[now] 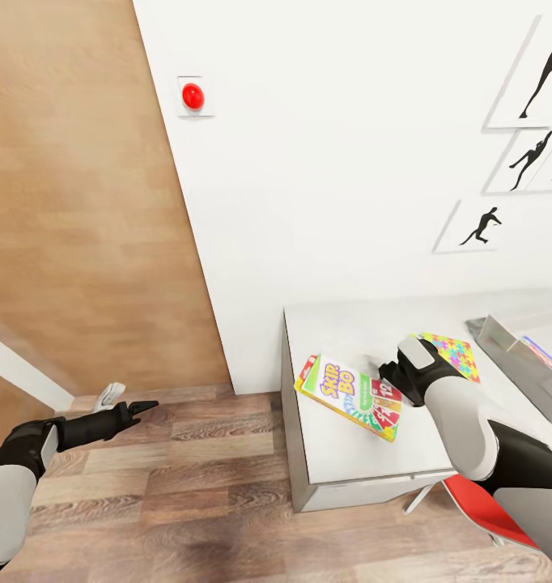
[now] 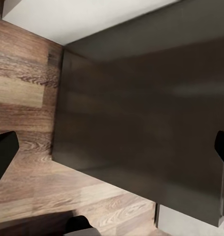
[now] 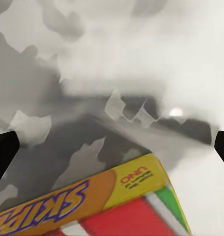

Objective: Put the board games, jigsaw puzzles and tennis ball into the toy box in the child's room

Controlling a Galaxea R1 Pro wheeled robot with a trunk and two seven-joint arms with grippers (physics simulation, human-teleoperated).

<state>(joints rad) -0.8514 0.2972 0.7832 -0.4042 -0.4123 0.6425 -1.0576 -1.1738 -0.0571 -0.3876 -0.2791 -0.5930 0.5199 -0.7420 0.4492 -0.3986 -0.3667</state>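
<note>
A Skip-Bo board game [image 1: 353,397] lies flat on the pale table [image 1: 349,453] near its left edge. The red and green edge of another box [image 1: 308,367] peeks out from under it. My right gripper [image 1: 387,376] hovers open just over the Skip-Bo's far side, whose yellow edge [image 3: 131,184] sits between the fingertips [image 3: 3,157], untouched. A jigsaw puzzle [image 1: 456,355] lies behind the wrist. The grey toy box [image 1: 503,348] stands at the right with a colourful box [image 1: 547,358] inside. My left gripper [image 1: 142,407] is open over the floor, far left of the table.
A red chair [image 1: 474,502] stands by the table's front, under my right arm. The white wall carries a red button [image 1: 193,96] and black silhouette pictures [image 1: 482,227]. In the left wrist view a dark grey surface [image 2: 141,108] meets wood-plank floor [image 2: 23,83].
</note>
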